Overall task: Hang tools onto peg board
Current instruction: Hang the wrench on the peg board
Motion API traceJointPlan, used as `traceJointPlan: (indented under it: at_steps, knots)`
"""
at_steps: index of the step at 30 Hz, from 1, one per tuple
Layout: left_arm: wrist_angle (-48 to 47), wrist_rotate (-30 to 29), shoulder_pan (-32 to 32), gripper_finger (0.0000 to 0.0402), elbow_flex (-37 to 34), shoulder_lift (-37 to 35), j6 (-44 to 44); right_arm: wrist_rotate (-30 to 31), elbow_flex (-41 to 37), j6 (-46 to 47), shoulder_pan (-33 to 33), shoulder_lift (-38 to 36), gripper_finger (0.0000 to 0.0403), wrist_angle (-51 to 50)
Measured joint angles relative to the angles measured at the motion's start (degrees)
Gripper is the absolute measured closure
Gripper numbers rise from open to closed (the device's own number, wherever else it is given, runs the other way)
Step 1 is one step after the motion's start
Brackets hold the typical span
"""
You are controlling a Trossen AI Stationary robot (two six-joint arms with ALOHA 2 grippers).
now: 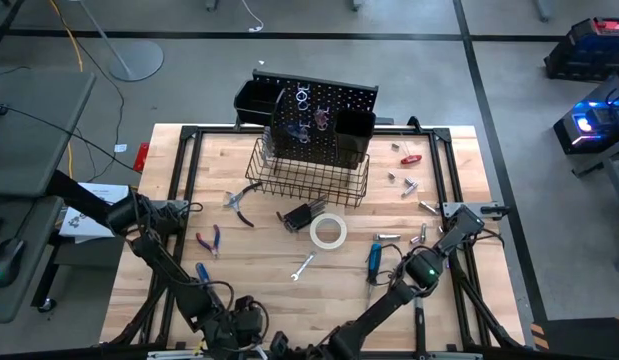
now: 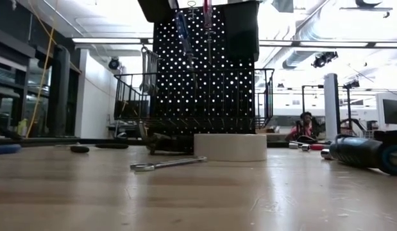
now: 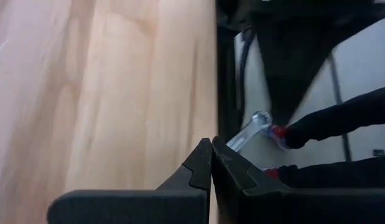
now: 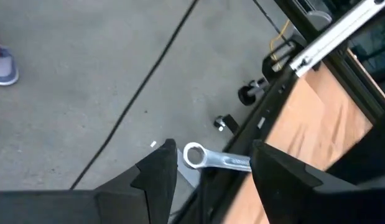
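Left gripper sits at the table's near edge, fingers pressed together with a silver wrench between them. The wrench shows just past the fingertips, on the far side of the table edge; it looks to be off the table, held in the grip.

Right gripper is at the right edge near the frame corner, fingers part open. A silver ring-end wrench lies across the gap between the two fingers, held above the dark frame rail by the left gripper. No contact visible on either right pad.

Upright black perforated peg board stands at the back centre, well apart from both sets of fingers. It already carries screwdrivers. Black wire basket hangs in front of it.

Loose on the pale wooden tabletop: white tape roll, blue-handled screwdriver, red-handled pliers, small silver wrench, black hex key set.

Step in hand, my read: right arm lining up to take the ring-end wrench from the left gripper. Task roughly early-to-mid; most tools remain down.

Next move needs: fingers lowered astride the wrench shank, then closed square on it. The wrench is thin and held in the left gripper, so it could slip or tip over the edge.
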Motion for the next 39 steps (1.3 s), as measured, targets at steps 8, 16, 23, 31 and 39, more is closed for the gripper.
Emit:
traceJointPlan:
  at_steps: [8, 16, 23, 31, 39]
  knots:
    - [-5.0, -0.4, -1.2, 0.0401, 0.0, 0.0, -4.2, -2.4, 0.0, -2.8, 0.5, 1.1, 0.0212, 2.4]
    - [-7.8, -1.0, -5.1, 0.0402, 0.0, 0.0, -13.8, -0.2, 0.1, -2.5, -0.3, 1.8, 0.0212, 4.0]
    - [-7.2, -2.5, -6.4, 0.0401, 0.0, -2.1, -16.5, -0.4, -0.1, 1.7, -2.6, 0.9, 0.0212, 4.0]
    - [-15.5, -8.5, -8.4, 0.0401, 0.0, -7.2, -18.5, 2.3, 0.0, 4.9, -2.7, 0.0, 0.0212, 0.4]
    - [-16.1, -10.5, -14.2, 0.0401, 0.0, -12.1, -31.5, -0.1, 0.2, 18.4, -4.8, -0.6, 0.0212, -4.0]
